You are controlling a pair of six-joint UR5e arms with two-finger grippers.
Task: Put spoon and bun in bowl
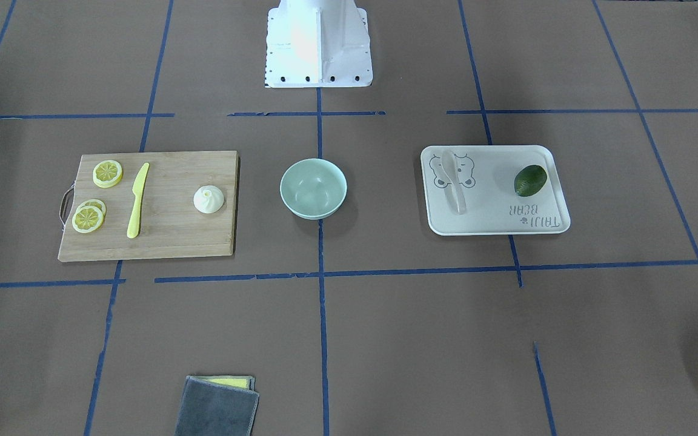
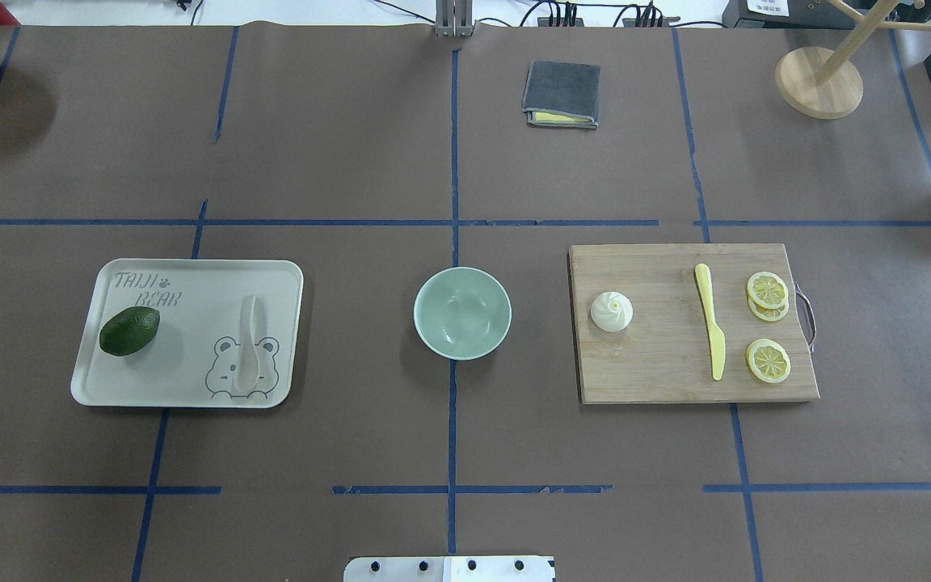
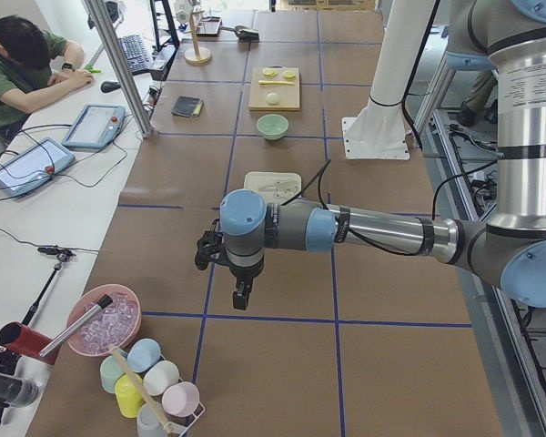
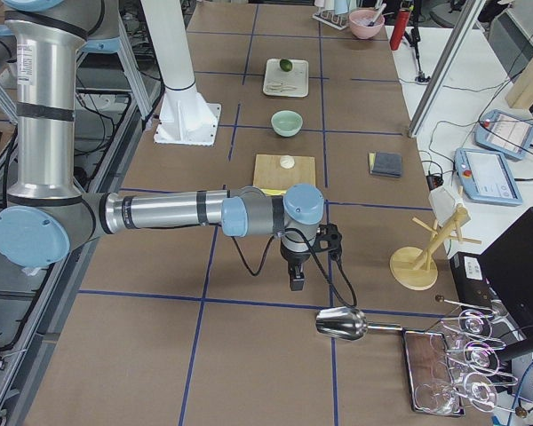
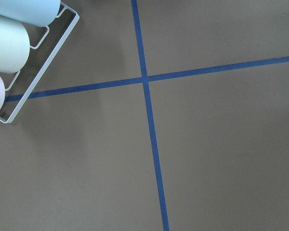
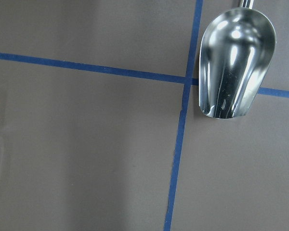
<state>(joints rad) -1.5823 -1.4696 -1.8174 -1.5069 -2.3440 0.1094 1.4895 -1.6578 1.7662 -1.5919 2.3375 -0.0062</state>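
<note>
Front view: bowl [image 1: 313, 188] empty at bench [image 1: 385, 315] centre; bun [image 1: 209, 200] on board [image 1: 173, 233], spoon [image 1: 453, 181] on tray [image 1: 488, 203], both well apart from it. Overhead: identical layout, so both placements remain. Side views: left end effector [image 3: 242, 295] and right end effector [image 4: 296, 279] hang far off; open or closed cannot be told.

brown table [image 2: 352, 162]: tray [image 2: 191, 347], bowl [image 2: 462, 314], cutting board [image 2: 659, 356], folded cloth [image 2: 562, 90]
</note>
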